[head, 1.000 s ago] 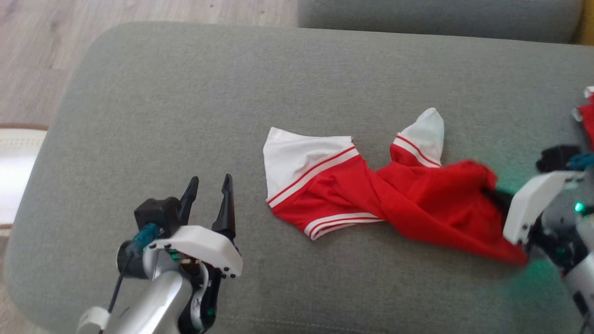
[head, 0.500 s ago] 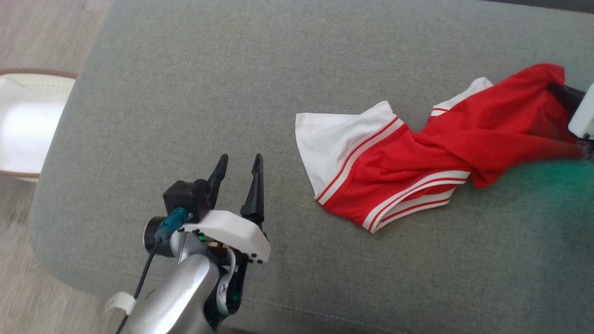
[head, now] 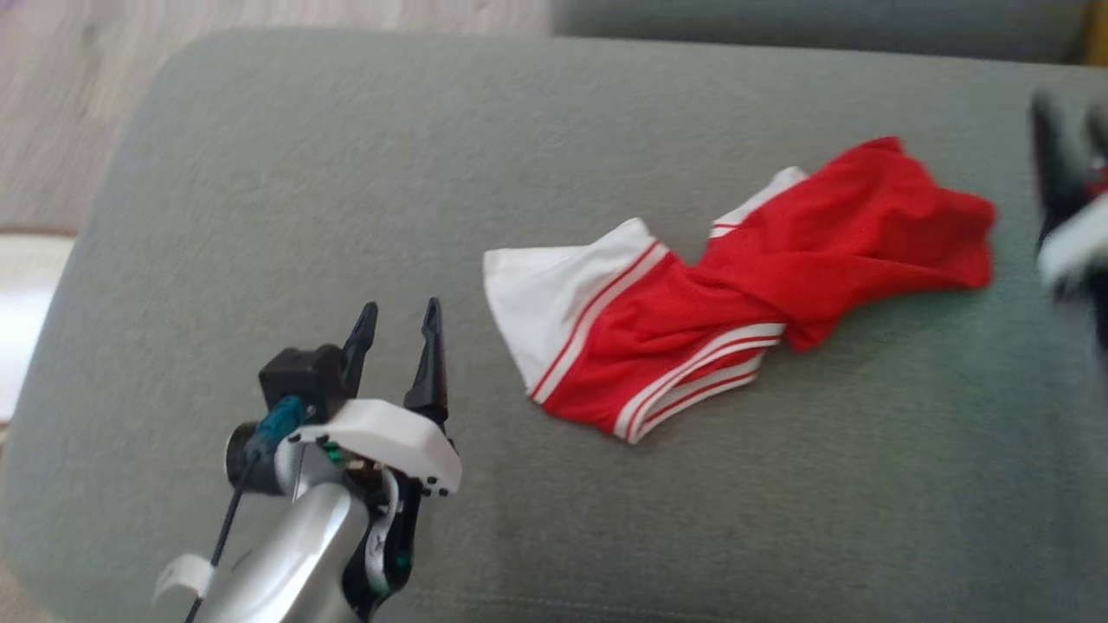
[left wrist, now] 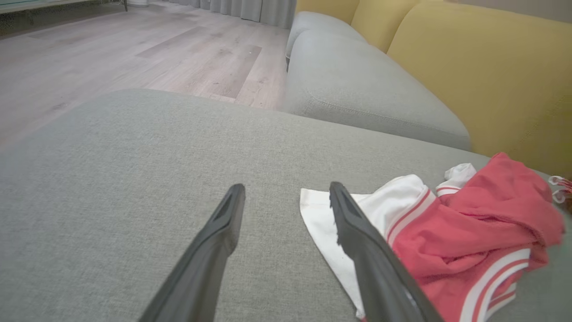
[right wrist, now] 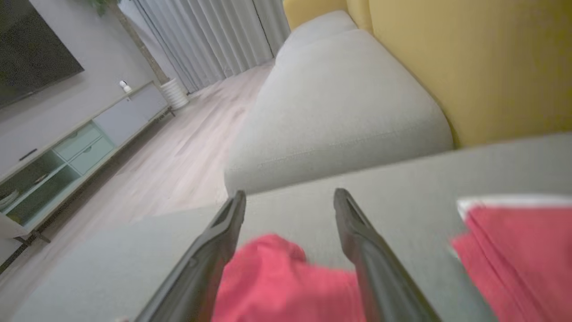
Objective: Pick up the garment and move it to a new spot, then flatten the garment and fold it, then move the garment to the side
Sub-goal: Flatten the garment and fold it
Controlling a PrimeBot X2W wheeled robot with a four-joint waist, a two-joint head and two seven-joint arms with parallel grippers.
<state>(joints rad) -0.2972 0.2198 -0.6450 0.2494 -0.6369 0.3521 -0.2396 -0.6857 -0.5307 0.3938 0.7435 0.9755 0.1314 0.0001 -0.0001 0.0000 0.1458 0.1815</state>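
The garment (head: 736, 285), a red shirt with white striped trim, lies crumpled on the grey sofa cushion (head: 346, 173), its white end to the left and its red end to the right. My right gripper (head: 1072, 117) is blurred at the right edge, open, a little apart from the red end. In the right wrist view the right gripper (right wrist: 288, 197) stands open above the red cloth (right wrist: 277, 277), which lies loose below the fingers. My left gripper (head: 394, 316) hovers open over the cushion, left of the white end. The left wrist view has the left gripper (left wrist: 286, 190) empty, with the garment (left wrist: 464, 232) beside its right finger.
A second grey cushion (left wrist: 357, 89) and a yellow backrest (left wrist: 491, 80) lie beyond. Wooden floor (head: 69, 95) runs past the cushion's left edge, with a white object (head: 22, 303) on it. Another red and white cloth (right wrist: 514, 250) lies at the right in the right wrist view.
My right gripper has opened and let go of the garment's red end, which now rests on the cushion. The head camera has shifted. My left gripper stays open.
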